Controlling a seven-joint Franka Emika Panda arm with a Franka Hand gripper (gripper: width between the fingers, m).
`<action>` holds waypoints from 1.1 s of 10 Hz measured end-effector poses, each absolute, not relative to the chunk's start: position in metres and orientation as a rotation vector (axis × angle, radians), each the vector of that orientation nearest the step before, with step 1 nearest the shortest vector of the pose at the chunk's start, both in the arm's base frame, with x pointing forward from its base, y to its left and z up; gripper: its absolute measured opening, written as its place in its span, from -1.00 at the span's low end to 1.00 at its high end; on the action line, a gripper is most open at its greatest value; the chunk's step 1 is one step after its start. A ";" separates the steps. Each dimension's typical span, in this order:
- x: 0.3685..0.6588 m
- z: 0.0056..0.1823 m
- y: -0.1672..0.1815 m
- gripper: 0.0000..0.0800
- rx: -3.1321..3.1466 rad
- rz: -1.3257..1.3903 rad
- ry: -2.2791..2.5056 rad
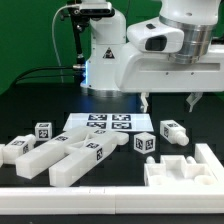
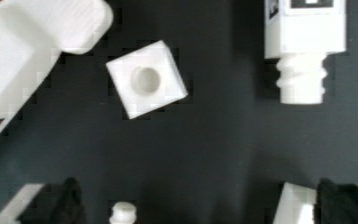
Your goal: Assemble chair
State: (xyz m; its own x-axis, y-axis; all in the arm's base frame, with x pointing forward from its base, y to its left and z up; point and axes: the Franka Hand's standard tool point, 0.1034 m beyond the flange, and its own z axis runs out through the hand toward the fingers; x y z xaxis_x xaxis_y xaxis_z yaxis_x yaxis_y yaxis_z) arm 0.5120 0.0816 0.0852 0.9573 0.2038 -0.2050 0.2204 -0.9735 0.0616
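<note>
The chair parts (image 1: 70, 155) look like moulded white plastic, smooth and glossy, with soft highlights along their edges. The small cube with a hole and the stepped peg (image 2: 300, 55) show the same sheen. Their black-and-white tags (image 1: 97, 152) look matt, like printed paper. The surface (image 1: 30, 110) is black, matt and even. The marker board (image 1: 100, 124) is a flat, dull white. The arm (image 1: 165, 40) has a smooth, shiny white casing, and the gripper (image 1: 168, 102) has dark, matt fingertips (image 1: 146, 101).
</note>
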 end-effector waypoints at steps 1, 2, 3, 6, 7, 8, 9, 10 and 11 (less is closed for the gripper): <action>0.511 0.084 0.087 0.62 3.033 -0.276 0.295; 0.492 0.078 0.104 0.62 3.061 -0.187 0.255; 0.473 0.072 0.113 0.62 3.076 -0.137 0.285; 0.460 0.066 0.120 0.62 3.086 -0.114 0.314; 0.459 0.065 0.120 0.62 3.085 -0.117 0.318; 0.459 0.063 0.121 0.62 3.090 -0.102 0.321; 0.451 0.051 0.123 0.62 3.106 -0.075 0.326; 0.441 0.035 0.125 0.62 3.124 -0.060 0.329; 0.435 0.022 0.129 0.62 3.134 -0.074 0.323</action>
State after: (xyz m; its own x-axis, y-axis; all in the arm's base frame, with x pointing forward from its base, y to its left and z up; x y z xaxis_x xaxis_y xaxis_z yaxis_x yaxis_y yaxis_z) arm 0.4351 0.1293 0.0217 0.9779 0.2041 -0.0460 0.2037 -0.9789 -0.0147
